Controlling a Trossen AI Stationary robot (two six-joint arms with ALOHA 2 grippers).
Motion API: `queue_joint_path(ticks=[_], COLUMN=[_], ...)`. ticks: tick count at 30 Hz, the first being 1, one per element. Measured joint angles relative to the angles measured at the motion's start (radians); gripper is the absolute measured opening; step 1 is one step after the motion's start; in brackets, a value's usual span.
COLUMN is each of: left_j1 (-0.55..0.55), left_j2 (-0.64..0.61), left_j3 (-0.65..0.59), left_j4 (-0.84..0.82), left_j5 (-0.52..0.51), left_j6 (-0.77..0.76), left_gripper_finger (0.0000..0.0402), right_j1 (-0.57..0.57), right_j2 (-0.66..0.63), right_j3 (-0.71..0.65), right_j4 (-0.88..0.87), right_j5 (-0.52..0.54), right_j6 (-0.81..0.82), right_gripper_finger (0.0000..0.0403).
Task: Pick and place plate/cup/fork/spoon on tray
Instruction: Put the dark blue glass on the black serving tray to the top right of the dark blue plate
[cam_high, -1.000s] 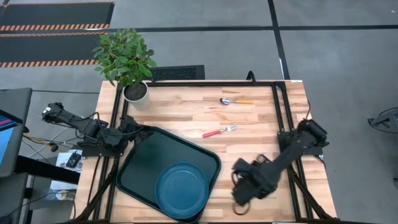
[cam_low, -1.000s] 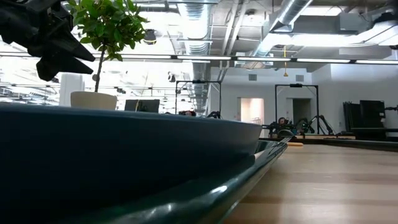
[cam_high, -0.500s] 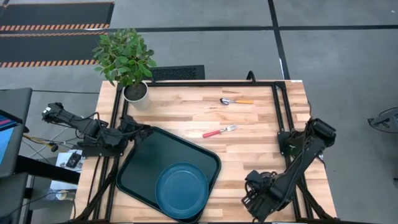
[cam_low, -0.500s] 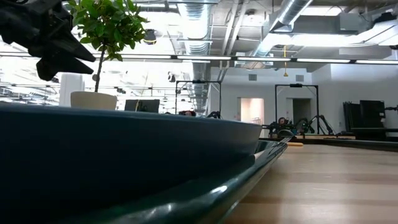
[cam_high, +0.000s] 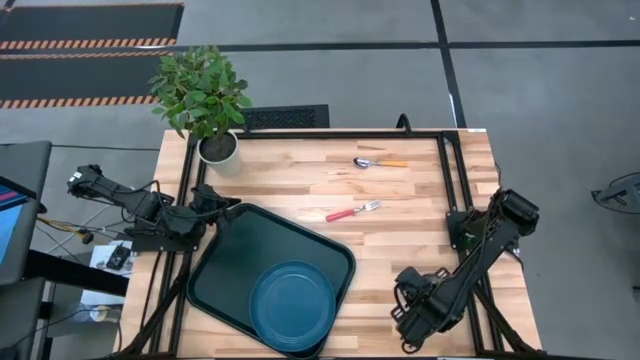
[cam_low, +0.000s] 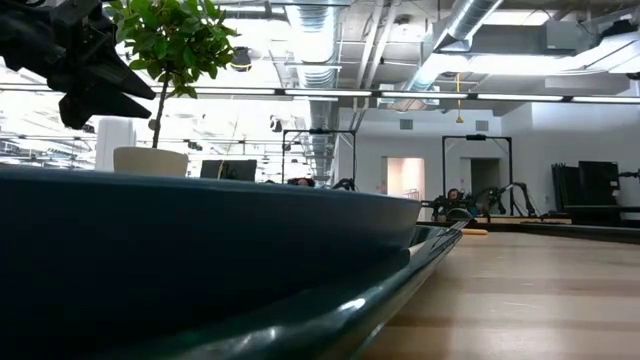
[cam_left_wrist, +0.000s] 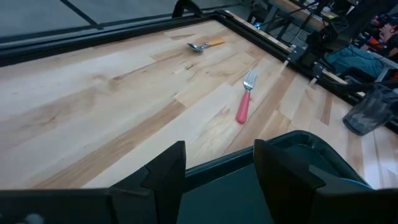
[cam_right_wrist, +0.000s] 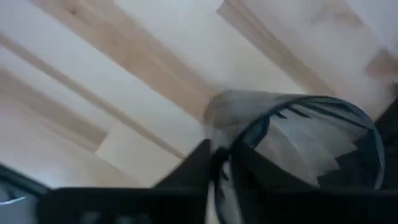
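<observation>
The dark-blue plate (cam_high: 292, 305) lies in the near right part of the dark-green tray (cam_high: 235, 255). The pink-handled fork (cam_high: 352, 211) and the orange-handled spoon (cam_high: 380, 162) lie flat on the bare wood farther back. My right gripper (cam_high: 408, 325) is near the table's front edge, right of the tray, shut on the dark see-through cup (cam_right_wrist: 311, 137). The arm hides the cup from above. The left wrist view shows the cup (cam_left_wrist: 368, 111) far off. My left gripper (cam_left_wrist: 221, 180) stands open over the tray's far left corner, holding nothing. My right gripper has the cup by its wall at the rim (cam_right_wrist: 217, 124), on the side nearest the wrist. One finger appears to be inside the cup and one outside. The fingers come from above, slanting down. The picture is blurred, and the cup's bottom does not show.
A potted plant in a white pot (cam_high: 218, 148) stands at the table's far left corner. A black frame rail (cam_high: 455, 190) runs along the right side of the table. Bare wood lies between the tray and the right rail.
My right arm has swung toward the table's right and near edges, and over the last half second it has nearly held its place. The fork, spoon, plate and tray have not moved.
</observation>
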Motion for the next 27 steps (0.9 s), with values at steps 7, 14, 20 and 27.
queue_joint_path(ticks=[7, 14, 20, 27], left_j1=[0.0, 0.0, 0.0, 0.0], left_j2=[0.0, 0.0, 0.0, 0.0], left_j3=[0.0, 0.0, 0.0, 0.0], left_j4=[0.0, 0.0, 0.0, -0.001], left_j5=[0.002, 0.005, 0.005, 0.005], left_j6=[0.017, 0.033, 0.033, 0.033], left_gripper_finger=[0.0176, 0.0176, 0.0176, 0.0176], right_j1=[-0.04, -0.232, -0.449, -0.523], right_j2=[0.0, 0.0, 0.0, 0.0], right_j3=[0.018, 0.112, 0.148, 0.15], right_j4=[-0.003, -0.088, 0.14, 0.325], right_j5=[0.008, 0.086, 0.135, 0.135], right_j6=[-0.171, -0.539, -0.956, -1.142], right_gripper_finger=[0.0015, 0.0013, 0.0011, 0.0006])
